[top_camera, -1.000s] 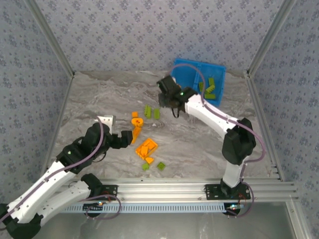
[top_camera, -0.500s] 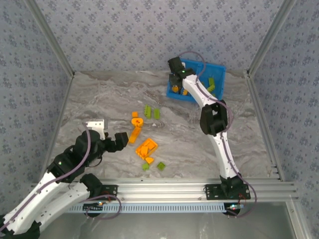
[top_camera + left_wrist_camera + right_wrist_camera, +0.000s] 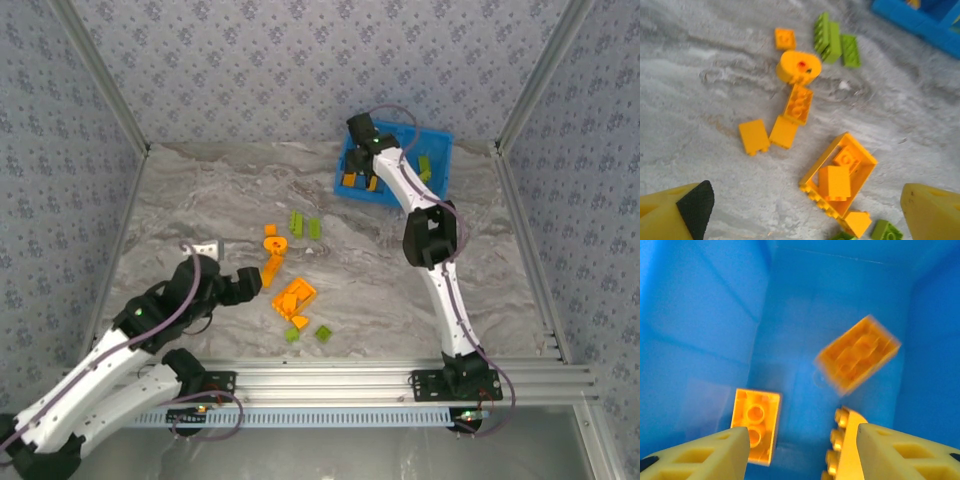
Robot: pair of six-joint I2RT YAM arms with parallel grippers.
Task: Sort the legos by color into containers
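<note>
A: State of the right gripper?
B: Jaws apart, nothing between them. Pointed down into the left compartment of the blue bin. Just beyond the fingertips, a blurred orange brick, tilted, probably mid-drop. Lower left on the floor, a resting orange brick.

A: So how to finish this drop cleanly?
B: Wait over the compartment until the blur settles. Hold the jaws wide, then lift straight up, clear of the bin walls. No sideways sweep, for fear of flicking orange across to the lime bricks in the right compartment.

A: And the left gripper?
B: Spread wide and empty, hovering well above the table, right at the loose orange cluster. Below it, the large orange plate with smaller bricks sitting in it. Farther out, a rounded orange piece, then green bricks nearer the bin.

A: Best target there?
B: Likely one of the flat orange pieces left of the plate, lying free enough to straddle. Come down square, close on one piece only, and avoid nudging the plate.

A: Much left to sort?
B: Plenty, judging by the pile on the table.
</note>
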